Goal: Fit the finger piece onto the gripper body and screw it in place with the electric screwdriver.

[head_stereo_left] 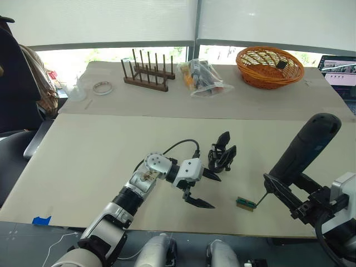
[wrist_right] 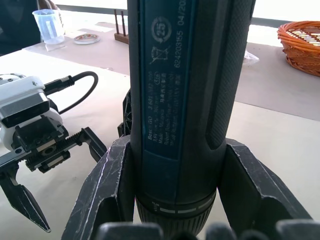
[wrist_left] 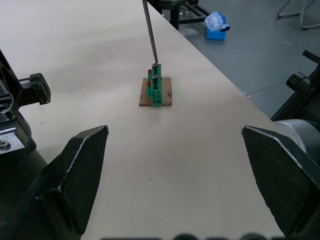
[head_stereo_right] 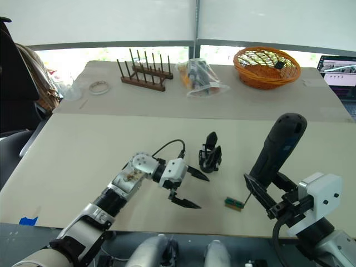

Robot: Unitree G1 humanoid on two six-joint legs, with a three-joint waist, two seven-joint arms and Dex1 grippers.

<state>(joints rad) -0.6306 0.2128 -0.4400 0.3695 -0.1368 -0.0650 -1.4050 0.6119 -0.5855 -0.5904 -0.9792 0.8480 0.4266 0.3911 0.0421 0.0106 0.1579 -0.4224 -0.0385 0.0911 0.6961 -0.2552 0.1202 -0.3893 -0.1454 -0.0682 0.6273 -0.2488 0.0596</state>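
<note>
Gripper body point(head_stereo_left: 221, 154) stands upright on the table point(head_stereo_left: 100, 150), roughly mid-width and toward the near edge, its pointed black finger sticking up. Cannot tell whether the finger piece is already on it; no separate loose blade made out.

Left gripper point(head_stereo_left: 204, 187) sits just beside the gripper body on its left side, low over the table, fingers spread wide with nothing between them. One fingertip point(head_stereo_left: 214, 177) reaches close to the base of the gripper body; contact cannot be judged. A black cable point(head_stereo_left: 179, 144) loops up behind the white wrist.

Right gripper point(wrist_right: 175, 200) is clamped around the electric screwdriver point(head_stereo_left: 305, 146), fingers pressed against both sides of the dark barrel near its collar. The tool is tilted, handle up toward the right edge, thin bit angled down and left.

Bit tip meets the top of a small green block point(head_stereo_left: 245, 202), which sits on a scrap of brown card point(wrist_left: 156, 95) near the front edge, right of the gripper body and apart from it. In the left wrist view the bit rests on the block's upper end.

Far side of the table: wooden peg rack point(head_stereo_left: 147, 73) left of centre, clear plastic bag of parts point(head_stereo_left: 203, 78) beside it, orange wicker basket point(head_stereo_left: 270, 67) toward the far right corner. A roll of tape point(head_stereo_left: 103, 88) and a clear measuring cup point(wrist_right: 48, 26) lie near the far left corner.
</note>
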